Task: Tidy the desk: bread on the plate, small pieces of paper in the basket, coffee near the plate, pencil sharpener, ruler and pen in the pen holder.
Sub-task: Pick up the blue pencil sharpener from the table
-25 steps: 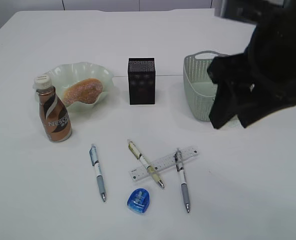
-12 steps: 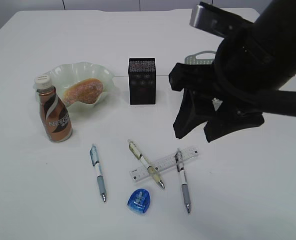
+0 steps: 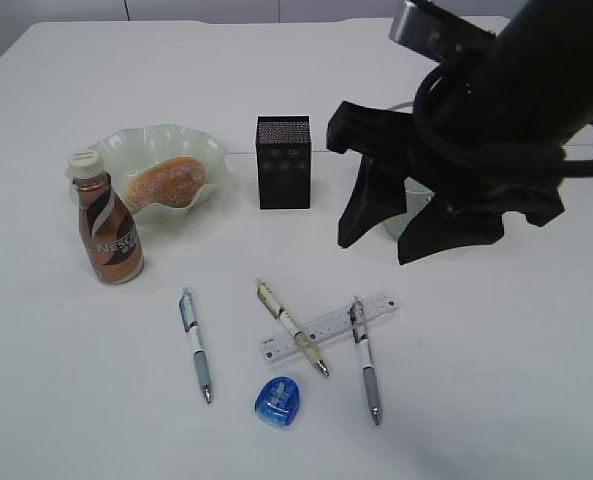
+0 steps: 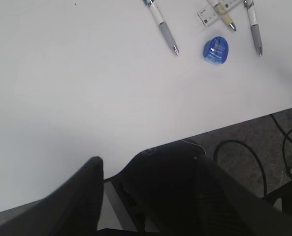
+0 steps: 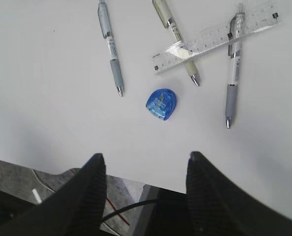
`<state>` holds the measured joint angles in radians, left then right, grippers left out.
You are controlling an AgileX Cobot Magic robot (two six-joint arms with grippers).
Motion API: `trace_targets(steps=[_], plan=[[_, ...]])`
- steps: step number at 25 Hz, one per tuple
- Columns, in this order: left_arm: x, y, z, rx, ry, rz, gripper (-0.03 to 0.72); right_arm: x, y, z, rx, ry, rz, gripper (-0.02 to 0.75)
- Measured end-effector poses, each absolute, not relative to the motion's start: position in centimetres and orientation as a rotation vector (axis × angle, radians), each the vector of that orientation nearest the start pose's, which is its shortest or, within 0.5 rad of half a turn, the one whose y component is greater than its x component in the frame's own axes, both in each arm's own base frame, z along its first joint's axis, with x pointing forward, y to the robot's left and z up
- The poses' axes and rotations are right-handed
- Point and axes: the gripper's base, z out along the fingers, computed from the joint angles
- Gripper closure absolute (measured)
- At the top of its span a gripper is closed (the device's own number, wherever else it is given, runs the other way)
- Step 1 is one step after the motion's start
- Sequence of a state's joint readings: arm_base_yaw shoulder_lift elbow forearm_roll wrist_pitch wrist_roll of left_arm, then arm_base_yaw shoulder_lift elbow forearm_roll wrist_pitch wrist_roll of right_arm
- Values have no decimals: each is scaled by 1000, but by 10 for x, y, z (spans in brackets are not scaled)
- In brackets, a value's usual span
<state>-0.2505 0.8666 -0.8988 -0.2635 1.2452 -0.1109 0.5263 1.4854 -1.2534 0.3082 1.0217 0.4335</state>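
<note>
We see the bread [image 3: 164,182] already lying in the green ruffled plate [image 3: 204,147], and the coffee bottle [image 3: 107,229] standing upright just beside that plate, so we judge those two steps done. No paper wads show on the worktop [image 3: 496,380]; the basket [image 3: 413,206] is mostly hidden behind the right arm, so we cannot tell what lies in it.

What remains is the stationery. The ruler [image 3: 328,327] lies flat at the front, with a yellowish pen [image 3: 292,327] and a white pen [image 3: 364,360] crossing over it; a third pen with a blue band [image 3: 195,344] lies apart to the left, and the blue pencil sharpener [image 3: 280,402] sits just in front of the ruler. The black mesh pen holder [image 3: 283,162] stands upright behind them, apparently empty.

Our right gripper [image 5: 145,189] hangs above the worktop with its jaws open and nothing between them, looking down on the sharpener and pens, which suggests it is lining up for one of them. Our left gripper [image 4: 146,196] hangs by the near edge, jaws open and empty too, well away from the work.

The crossed pens would be fiddly; we would take a pen lying on top before the ruler.
</note>
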Motion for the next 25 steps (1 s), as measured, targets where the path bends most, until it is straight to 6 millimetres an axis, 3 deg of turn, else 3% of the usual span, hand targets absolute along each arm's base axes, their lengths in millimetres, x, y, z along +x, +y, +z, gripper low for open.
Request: trace_targets(steps=[6,12,25], plan=[[123,-50,335,160,2711,-392,255,266,192,290,287,2827,643,322],[125,-44,334,166,2709,-301,264,264,230,245,406,2907,496,323],[125,-44,333,167,2708,-289,258,275,240,188,503,3024,331,322]])
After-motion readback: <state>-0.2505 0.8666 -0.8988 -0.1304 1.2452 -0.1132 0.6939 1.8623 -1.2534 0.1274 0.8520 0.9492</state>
